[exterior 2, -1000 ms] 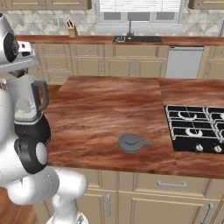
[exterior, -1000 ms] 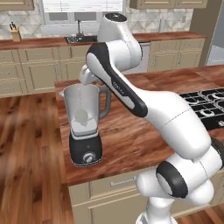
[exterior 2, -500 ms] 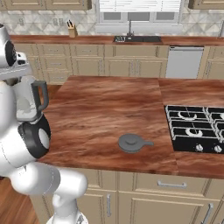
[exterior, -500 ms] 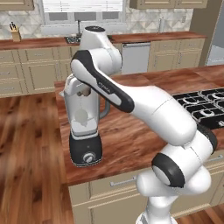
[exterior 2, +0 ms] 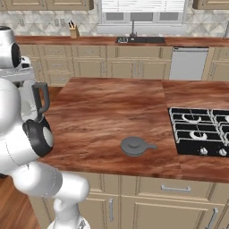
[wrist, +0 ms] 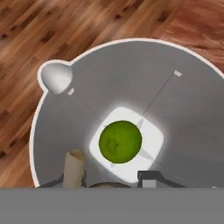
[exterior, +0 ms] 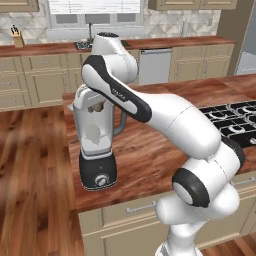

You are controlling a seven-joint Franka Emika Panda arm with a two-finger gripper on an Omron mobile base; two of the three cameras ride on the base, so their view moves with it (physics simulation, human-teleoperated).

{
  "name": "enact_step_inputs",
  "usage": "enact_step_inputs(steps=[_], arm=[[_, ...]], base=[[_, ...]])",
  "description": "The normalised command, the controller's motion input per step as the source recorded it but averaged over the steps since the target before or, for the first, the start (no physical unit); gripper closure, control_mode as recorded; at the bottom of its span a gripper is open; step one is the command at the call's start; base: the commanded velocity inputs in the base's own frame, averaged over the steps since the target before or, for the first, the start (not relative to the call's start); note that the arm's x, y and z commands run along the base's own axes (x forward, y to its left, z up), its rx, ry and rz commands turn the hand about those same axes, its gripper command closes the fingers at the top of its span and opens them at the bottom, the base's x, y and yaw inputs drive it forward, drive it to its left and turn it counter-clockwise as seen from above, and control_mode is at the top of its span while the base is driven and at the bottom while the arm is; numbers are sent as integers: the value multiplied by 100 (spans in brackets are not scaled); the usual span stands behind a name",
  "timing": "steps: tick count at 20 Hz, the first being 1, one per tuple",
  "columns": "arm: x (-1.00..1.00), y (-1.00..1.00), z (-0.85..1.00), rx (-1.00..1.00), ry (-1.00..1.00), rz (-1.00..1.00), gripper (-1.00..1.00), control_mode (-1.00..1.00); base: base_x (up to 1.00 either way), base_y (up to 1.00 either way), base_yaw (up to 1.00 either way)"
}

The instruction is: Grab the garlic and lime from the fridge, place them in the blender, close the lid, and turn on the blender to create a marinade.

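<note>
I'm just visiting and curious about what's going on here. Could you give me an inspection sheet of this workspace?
Surface: wooden island counter, with a built-in stove at its right.
Job's things: blender near the counter's corner, jug open; lime at the jug's bottom; lid lying apart on the counter.
Clutter: nothing seen.
Grippers: gripper above the open jug, beige thing at its tips; grip unclear.
Cables: nothing seen.
Surroundings: sink, dishwasher, knife block.

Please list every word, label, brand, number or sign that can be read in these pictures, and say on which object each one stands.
Small dark lettering on the white arm, in the left base view: too small and blurred to read.
Nothing is readable on the blender, the lid or the stove.
</note>
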Motion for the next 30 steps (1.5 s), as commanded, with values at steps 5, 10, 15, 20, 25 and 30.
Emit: enact_step_inputs(steps=[5, 10, 15, 20, 25, 30], arm=[[42, 0, -1, 0, 0, 0, -100, -100], [23, 0, 0, 0, 0, 0, -100, -100], [0, 0, 1, 0, 0, 0, -100, -100], [-7, 0, 15, 0, -6, 0, -100, -100], [-56, -26, 39, 0, -16, -4, -100, -100], [-99, -88, 13, 1, -17, -13, -100, -100]], base=[[0, 0, 0], [0, 0, 0], [0, 0, 0], [0, 0, 0], [0, 0, 0], [0, 0, 0]])
